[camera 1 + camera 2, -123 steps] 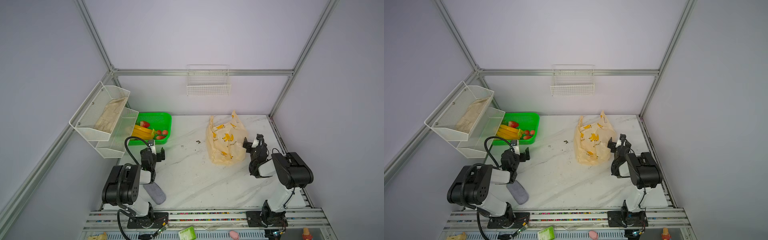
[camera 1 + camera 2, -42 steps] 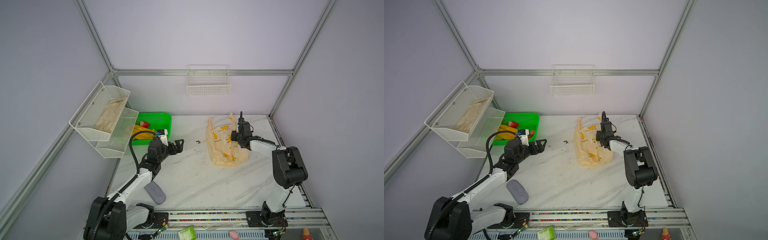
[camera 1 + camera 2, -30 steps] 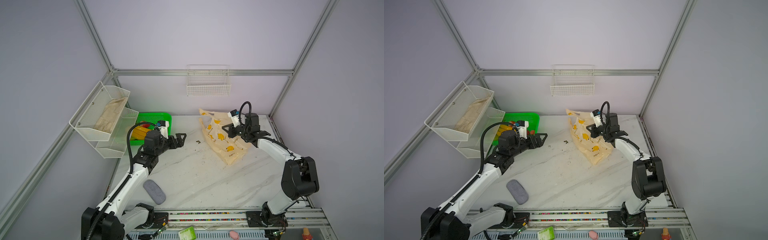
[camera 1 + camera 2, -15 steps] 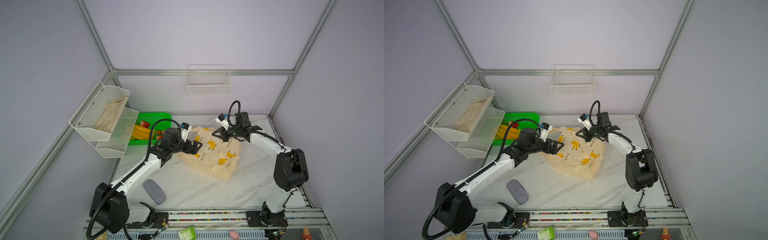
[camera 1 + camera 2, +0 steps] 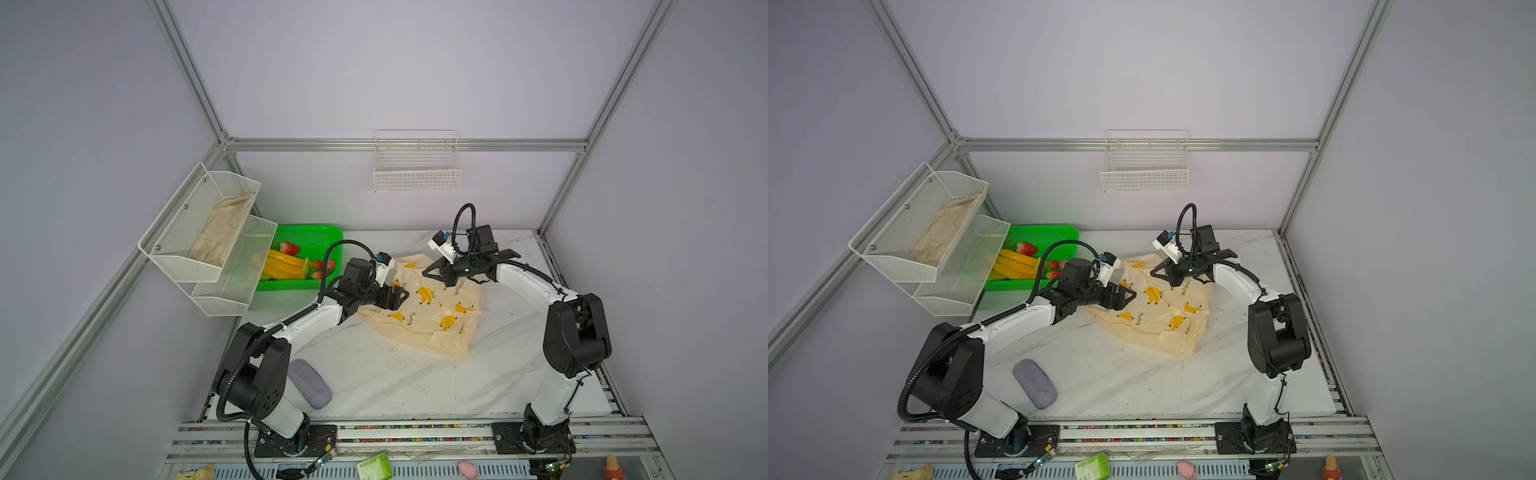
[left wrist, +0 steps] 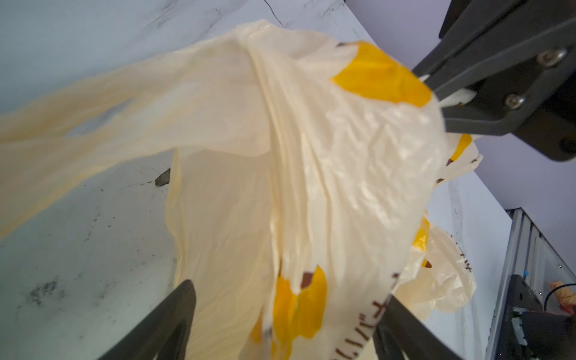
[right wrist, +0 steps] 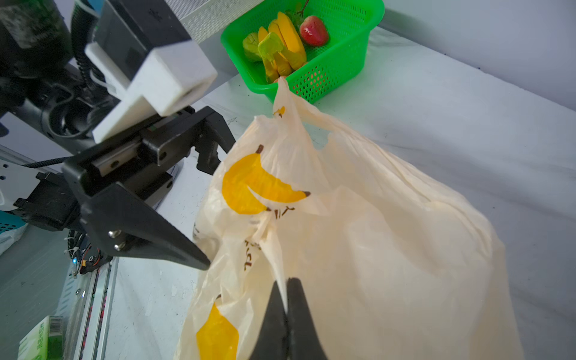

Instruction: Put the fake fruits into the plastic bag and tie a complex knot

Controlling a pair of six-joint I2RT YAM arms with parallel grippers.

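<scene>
- Around the middle of the white marbled table (image 5: pixel 395 374), the thin cream plastic bag printed with yellow bananas (image 5: pixel 432 320) lies slack, its mouth end raised between the arms.
- The right gripper (image 7: pixel 286 285) is clamped on one fold of film; a hard pull could tear it or slip free.
- The left gripper (image 5: pixel 400 296) straddles the opposite rim, fingers wide; closing on both layers would seal the mouth.
- The small plastic toy fruits (image 5: pixel 284 266) sit in the bright green perforated basket (image 5: pixel 311 239) at the back left corner, none bagged.
</scene>
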